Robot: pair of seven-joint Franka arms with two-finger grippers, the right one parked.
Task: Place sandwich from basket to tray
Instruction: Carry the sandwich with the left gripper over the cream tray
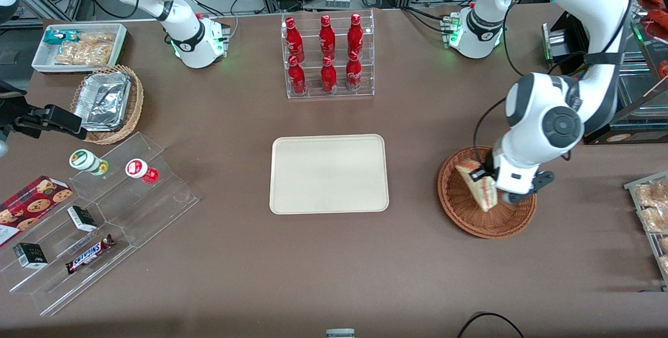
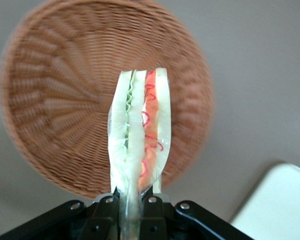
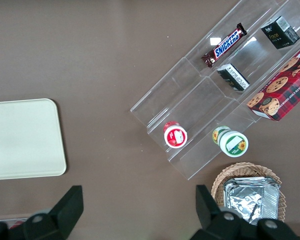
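Brown tabletop point(image 1: 334, 270) lies bare nearest the front camera, with only a dark cable loop point(image 1: 490, 325) at its near edge. Farther in, toward the working arm's end, sits the reddish-brown wicker basket point(image 1: 464, 218), and the gripper point(image 1: 488, 179) hangs over it with its fingers clamped on the sandwich point(image 1: 477, 184). The wrist view shows the sandwich point(image 2: 139, 137) pinched at its lower end between the two pads, cut edge toward the camera, green and red filling layers running lengthwise. It appears lifted clear of the weave, since the basket point(image 2: 50, 105) looks blurred and lower down. Holding the wedge by its bread faces probably keeps the layers pressed together rather than splitting them.

At about the same depth, mid-table, the cream tray point(image 1: 329, 173) lies flat and unloaded, well apart from the basket; one rounded corner point(image 2: 277, 202) shows in the wrist view. Between the two is only open tabletop, so a sideways carry looks unobstructed, needing just enough height to clear the basket rim and the tray's low lip.

Farther still, a clear rack of red bottles point(image 1: 327, 56) stands near the tray's edge, a reason to set down centrally.
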